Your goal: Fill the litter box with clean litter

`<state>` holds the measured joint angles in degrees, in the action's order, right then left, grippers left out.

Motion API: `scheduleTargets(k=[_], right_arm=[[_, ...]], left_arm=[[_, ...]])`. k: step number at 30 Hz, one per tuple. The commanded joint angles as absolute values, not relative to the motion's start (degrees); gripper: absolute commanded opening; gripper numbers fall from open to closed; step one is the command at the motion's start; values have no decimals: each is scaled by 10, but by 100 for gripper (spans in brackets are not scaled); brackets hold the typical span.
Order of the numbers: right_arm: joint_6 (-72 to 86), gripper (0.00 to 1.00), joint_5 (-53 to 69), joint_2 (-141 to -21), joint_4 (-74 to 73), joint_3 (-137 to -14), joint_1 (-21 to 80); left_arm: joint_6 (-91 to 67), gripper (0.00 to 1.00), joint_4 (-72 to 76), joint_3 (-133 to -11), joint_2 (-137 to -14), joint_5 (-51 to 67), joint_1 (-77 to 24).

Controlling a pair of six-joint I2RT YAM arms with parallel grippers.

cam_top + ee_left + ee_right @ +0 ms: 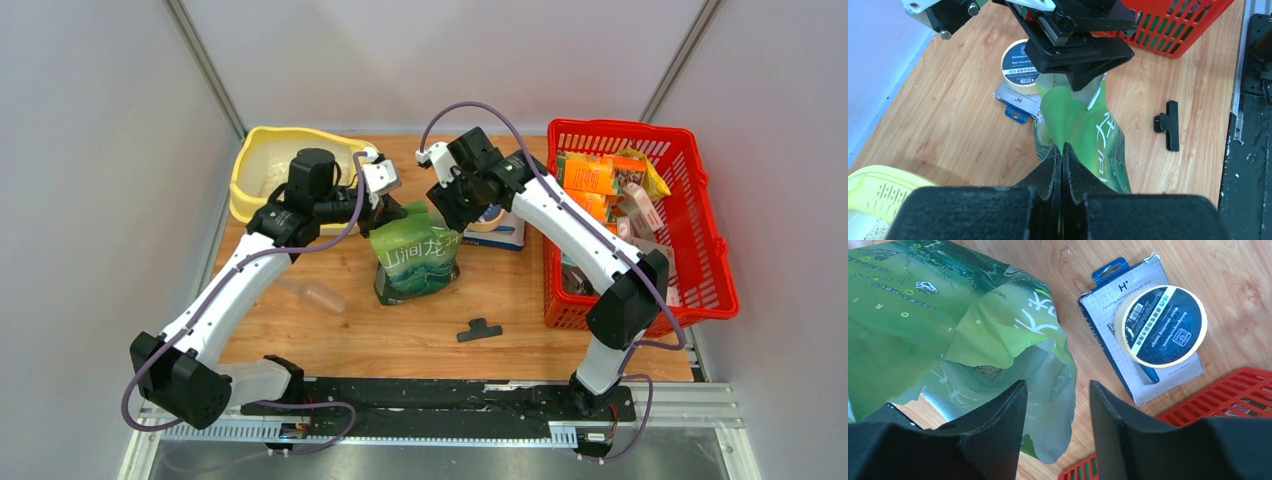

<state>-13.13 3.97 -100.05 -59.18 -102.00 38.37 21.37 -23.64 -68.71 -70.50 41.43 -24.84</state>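
On wood-grain surface [400, 330] between pale grey walls [100, 150]: pinching torn flap of green litter pouch [415, 258] in left claw [1062, 155], holding right claw [1058, 390] spread just beside it.

Both grippers crowd pouch [415, 258] top: left gripper [1062, 149] pinches edge, right gripper [1058, 385] gapes just beside. Tape [490, 218] on card [505, 238] blocks right rear. Basket [620, 126] walls right side. Tray [243, 165] fills far-left corner. Near wood open, bar clip [480, 330], scoop [318, 294].
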Motion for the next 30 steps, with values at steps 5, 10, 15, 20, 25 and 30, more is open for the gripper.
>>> scheduleTargets(k=[5,10,15,20,25,30], right_arm=[[-106,23,51,-1015,-598,-1046,383],[-92,1,64,-1040,-593,-1077,385],[-86,0,82,-1076,-590,-1128,388],[-83,0,108,-1099,-583,-1157,401],[-81,0,101,-1114,-572,-1177,405],[-81,0,99,-1114,-563,-1177,404]], left_arm=[[272,0,-221,-732,-679,412,-243],[281,0,-215,-747,-684,417,-212],[298,0,-239,-783,-691,439,-190],[315,0,-251,-792,-687,441,-185],[320,0,-224,-792,-700,435,-185],[326,0,-215,-816,-721,429,-185]])
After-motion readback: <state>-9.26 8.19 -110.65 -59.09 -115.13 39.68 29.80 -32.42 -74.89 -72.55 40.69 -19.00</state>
